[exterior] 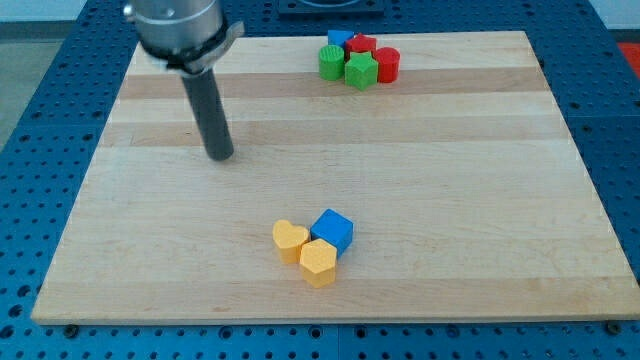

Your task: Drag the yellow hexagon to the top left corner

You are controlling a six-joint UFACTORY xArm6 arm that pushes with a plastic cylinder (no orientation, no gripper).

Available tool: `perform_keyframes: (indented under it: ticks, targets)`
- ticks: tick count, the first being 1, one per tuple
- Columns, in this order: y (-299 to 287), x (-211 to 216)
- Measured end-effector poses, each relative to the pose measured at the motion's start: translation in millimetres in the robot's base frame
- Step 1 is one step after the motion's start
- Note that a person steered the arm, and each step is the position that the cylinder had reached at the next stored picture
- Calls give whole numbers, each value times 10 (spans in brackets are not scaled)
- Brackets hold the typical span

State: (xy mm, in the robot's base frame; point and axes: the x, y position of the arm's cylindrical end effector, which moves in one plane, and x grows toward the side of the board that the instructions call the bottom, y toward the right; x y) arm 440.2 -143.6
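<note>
The yellow hexagon (318, 262) lies near the view's bottom centre of the wooden board (150, 250). It touches a yellow heart-shaped block (290, 240) on its left and a blue cube (333, 230) above it to the right. My tip (221, 156) is the lower end of the dark rod, at the view's upper left part of the board. It stands well away from the hexagon, up and to the left of it, touching no block.
A cluster of blocks sits at the view's top, right of centre: a blue block (339, 39), red blocks (363, 45) (387, 64) and green blocks (330, 62) (361, 70). The board lies on a blue perforated table (40, 80).
</note>
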Motion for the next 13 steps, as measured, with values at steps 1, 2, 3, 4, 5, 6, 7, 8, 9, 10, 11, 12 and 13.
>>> perform_keyframes:
  ticks: [1,2,3,4,5,6,7,8,9,10,11,12,13]
  targets:
    - [-71,531]
    - [-71,1042]
    - [-21,1518]
    - [234,1787]
    - [640,1774]
    - [1146,1774]
    - [1530,1709]
    - [1575,1517]
    - [1447,1486]
    - [1134,1496]
    - [790,1496]
    - [538,1493]
    - [414,1399]
